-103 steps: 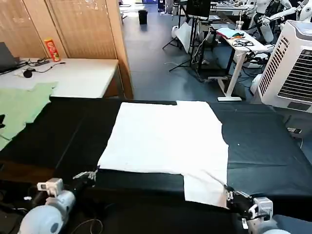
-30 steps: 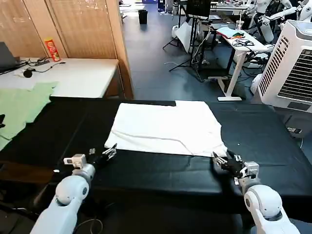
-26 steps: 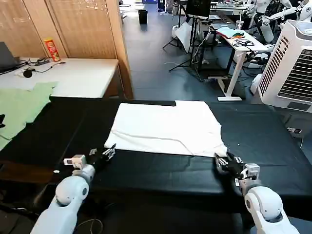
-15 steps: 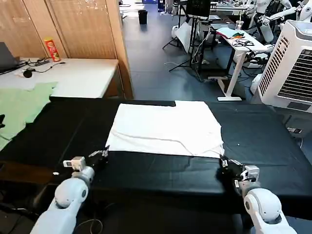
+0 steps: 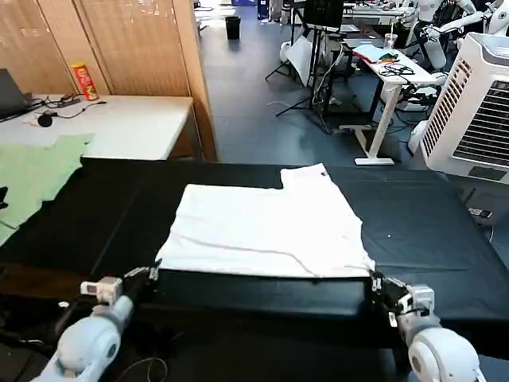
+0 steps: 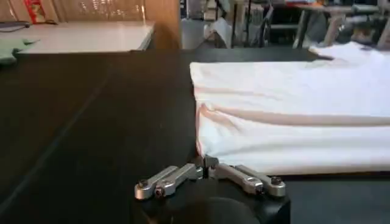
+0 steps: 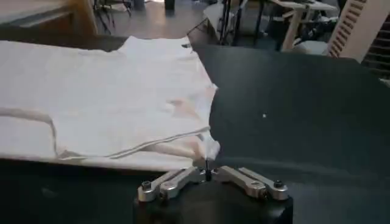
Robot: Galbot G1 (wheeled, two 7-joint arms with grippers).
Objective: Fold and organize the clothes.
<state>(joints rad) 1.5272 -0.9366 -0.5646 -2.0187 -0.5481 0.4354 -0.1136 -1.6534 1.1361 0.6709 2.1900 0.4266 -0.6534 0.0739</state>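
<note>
T-shirt (image 5: 266, 231), white and already doubled over once, lies across the middle of the head view on the black table (image 5: 429, 215), its folded near edge running along the lower centre and 1 sleeve or corner sticking out at the upper right of the cloth. A pale green cloth (image 5: 32, 179) sits apart at the left edge of the frame.

Left gripper (image 5: 147, 275) sits at the lower left, right at the shirt's near-left corner; in the left wrist view its fingers (image 6: 173, 178) are pinched together on that corner, closed on the fabric (image 6: 292, 115). Right gripper (image 5: 378, 286) sits at the lower right on the near-right corner, and the right wrist view shows its fingers (image 7: 253, 180) likewise clamped on a small tuft of the cloth (image 7: 109, 97).

The step in hand looks like squaring up the half-folded shirt by its 2 near corners. To do it well, I would keep both pinches on all layers, move the 2 arms together at the same pace, and hold light tension between them so the fold line stays straight. Uneven pull would skew the edge or drag the top layer off the lower one. The stray piece at the upper right probably needs tucking before the next fold.
</note>
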